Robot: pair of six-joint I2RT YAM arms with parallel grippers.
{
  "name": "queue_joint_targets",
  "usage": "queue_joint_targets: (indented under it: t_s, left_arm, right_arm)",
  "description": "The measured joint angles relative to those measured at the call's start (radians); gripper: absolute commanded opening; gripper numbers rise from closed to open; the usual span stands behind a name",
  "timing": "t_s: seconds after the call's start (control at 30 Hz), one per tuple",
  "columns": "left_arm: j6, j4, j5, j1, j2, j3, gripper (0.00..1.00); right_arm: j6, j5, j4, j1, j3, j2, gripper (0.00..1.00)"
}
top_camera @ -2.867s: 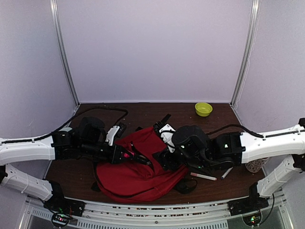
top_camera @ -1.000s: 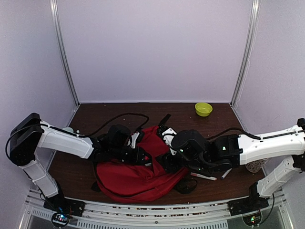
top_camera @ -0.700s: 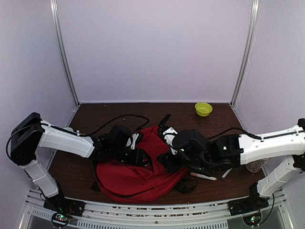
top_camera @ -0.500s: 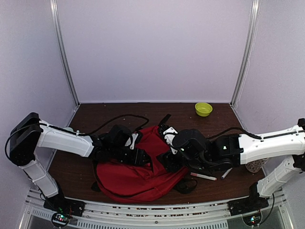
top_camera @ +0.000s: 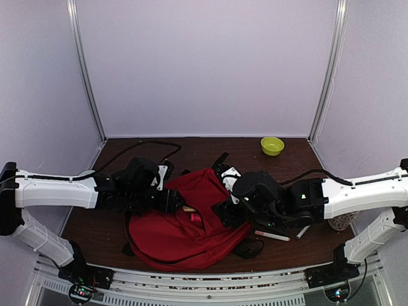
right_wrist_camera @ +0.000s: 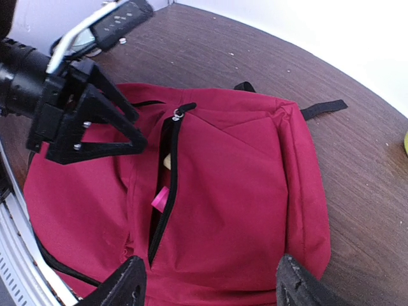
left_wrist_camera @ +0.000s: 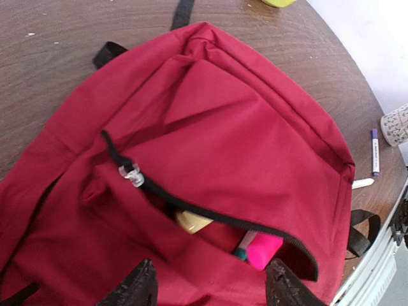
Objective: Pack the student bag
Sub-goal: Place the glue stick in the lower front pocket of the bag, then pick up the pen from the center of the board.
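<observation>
**Hovering open-handed over the unzipped bag**

The left fingers (left_wrist_camera: pixel 137 290) are spread apart with nothing held, just above the student bag (top_camera: pixel 172 239). The bag is laid flat on the counter (top_camera: pixel 242 150) near its front edge, between the two arms. Its zip (left_wrist_camera: pixel 131 174) is drawn open, and a yellowish thing (left_wrist_camera: pixel 191 221) and a pink thing (left_wrist_camera: pixel 262 250) are seen inside the pocket. The right fingers (right_wrist_camera: pixel 131 287) are likewise spread wide and empty above the bag. Further right, a white pen (top_camera: pixel 272 236) is laid on the counter, and a green bowl (top_camera: pixel 272 145) is set at the back.
</observation>
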Motion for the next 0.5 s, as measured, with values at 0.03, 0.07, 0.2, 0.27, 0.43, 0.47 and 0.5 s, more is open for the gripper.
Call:
queue_joint_targets:
  t_s: [0.03, 0.07, 0.2, 0.27, 0.43, 0.47, 0.5]
  left_arm:
    - [0.004, -0.014, -0.013, 0.000, -0.023, -0.011, 0.59]
    - [0.009, -0.029, -0.026, 0.000, -0.045, -0.021, 0.59]
    - [0.029, -0.085, -0.079, 0.000, -0.125, -0.051, 0.61]
    - [0.038, -0.103, -0.102, 0.000, -0.156, -0.060, 0.63]
    - [0.058, -0.144, -0.163, 0.000, -0.240, -0.082, 0.74]
    - [0.061, -0.151, -0.172, 0.000, -0.253, -0.085, 0.76]
    - [0.064, -0.157, -0.183, 0.000, -0.267, -0.090, 0.78]
  right_arm:
    - [0.008, 0.015, -0.008, 0.000, 0.000, 0.000, 0.71]
    - [0.016, 0.029, -0.017, 0.000, 0.000, 0.000, 0.71]
    - [0.079, 0.101, -0.070, -0.003, 0.000, -0.006, 0.73]
    - [0.118, 0.130, -0.101, -0.006, 0.000, -0.012, 0.74]
    - [0.251, 0.192, -0.217, -0.035, 0.001, -0.025, 0.76]
    - [0.277, 0.197, -0.241, -0.043, 0.001, -0.025, 0.76]
    - [0.307, 0.203, -0.271, -0.055, 0.001, -0.025, 0.76]
